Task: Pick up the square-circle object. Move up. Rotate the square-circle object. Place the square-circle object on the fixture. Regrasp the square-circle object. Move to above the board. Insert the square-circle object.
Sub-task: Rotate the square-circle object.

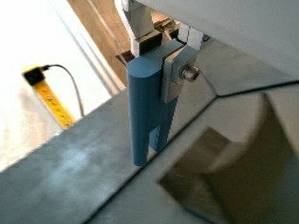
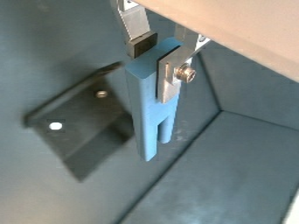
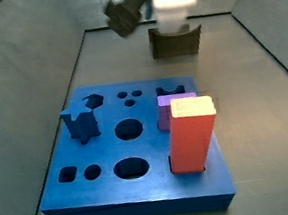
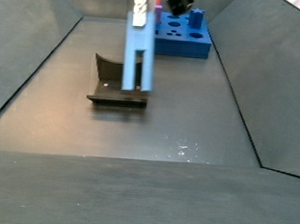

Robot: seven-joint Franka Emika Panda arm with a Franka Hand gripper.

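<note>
Hanging upright from the gripper (image 4: 142, 9), the square-circle object (image 4: 139, 51) is a pale blue slotted bar held clear of the floor, with the fixture (image 4: 116, 83) just behind and below it in a side view. The silver fingers (image 2: 174, 67) pinch the bar's upper end: in both wrist views one plate with a screw lies flat against its side, while the opposite dark pad is only partly visible. The bar's top end is visible between the fingers in a wrist view (image 1: 149, 105), and its slot runs up from the free lower end.

In a side view the dark blue notched peg (image 3: 81, 125) stands at the left of the board (image 3: 116, 174), which lies in the foreground with round and square holes. Right of it rises the red-orange block (image 3: 192, 133) with a pale top, a small purple piece (image 3: 175, 103) half hidden behind it. Here the gripper (image 3: 170, 5) is cut off by the upper edge and blurred, so the bar cannot be made out; the fixture (image 3: 173, 42) sits directly beneath it, partly covered. A yellow power strip (image 1: 49, 92) lies outside the enclosure wall.
</note>
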